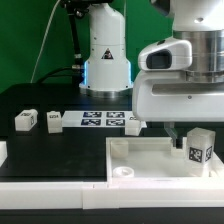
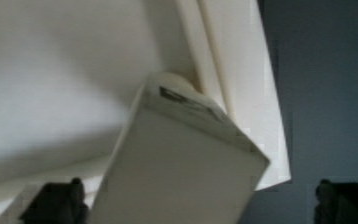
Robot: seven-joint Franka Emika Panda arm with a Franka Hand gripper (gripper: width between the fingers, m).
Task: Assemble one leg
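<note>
A white leg (image 1: pixel 200 148) with a black-and-white tag stands upright on the big white rimmed tabletop (image 1: pixel 145 162), near its corner on the exterior view's right. My gripper (image 1: pixel 181 134) hangs right over and beside this leg. In the wrist view the leg (image 2: pixel 185 160) lies between my two dark fingertips (image 2: pixel 55 200), with a gap showing on each side, so the gripper (image 2: pixel 199 205) is open around it. The tabletop's rim (image 2: pixel 229 60) runs past the leg's far end. Two loose legs (image 1: pixel 26 120) (image 1: pixel 53 121) lie on the black table on the left.
The marker board (image 1: pixel 103 120) lies flat behind the tabletop, with another small white part (image 1: pixel 134 123) at its right end. The robot's white base (image 1: pixel 105 55) stands at the back. A white piece (image 1: pixel 3 152) shows at the left edge.
</note>
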